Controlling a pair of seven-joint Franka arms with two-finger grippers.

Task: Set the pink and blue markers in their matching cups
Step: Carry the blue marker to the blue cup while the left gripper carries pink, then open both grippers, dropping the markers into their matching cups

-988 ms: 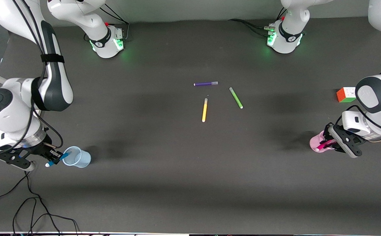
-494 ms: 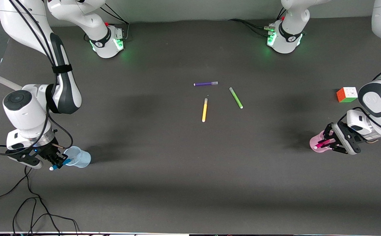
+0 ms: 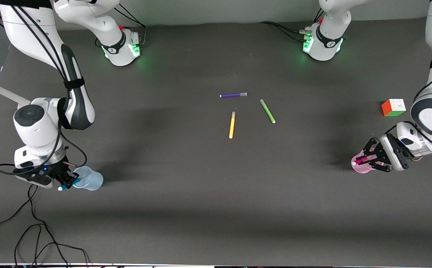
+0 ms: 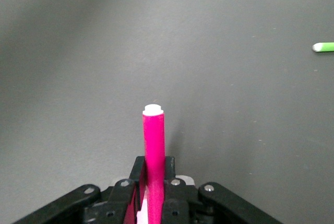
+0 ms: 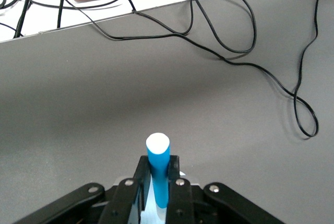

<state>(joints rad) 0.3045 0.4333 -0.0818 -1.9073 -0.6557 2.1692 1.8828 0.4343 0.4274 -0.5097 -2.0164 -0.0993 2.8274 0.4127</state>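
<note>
Both arms at their cups, a marker in each grip.

At the right arm's end of the table, the right gripper (image 3: 64,182) pinches the blue marker (image 3: 68,184) right at the rim of the pale blue cup (image 3: 89,179). At the other end, the left gripper (image 3: 370,159) clamps the pink marker (image 3: 362,161) over the mouth of the pink cup (image 3: 361,166), with a colour cube (image 3: 393,107) farther from the camera. Mid-table lie a purple pen (image 3: 233,95), a yellow pen (image 3: 232,125) and a green pen (image 3: 267,111), all apart.
</note>
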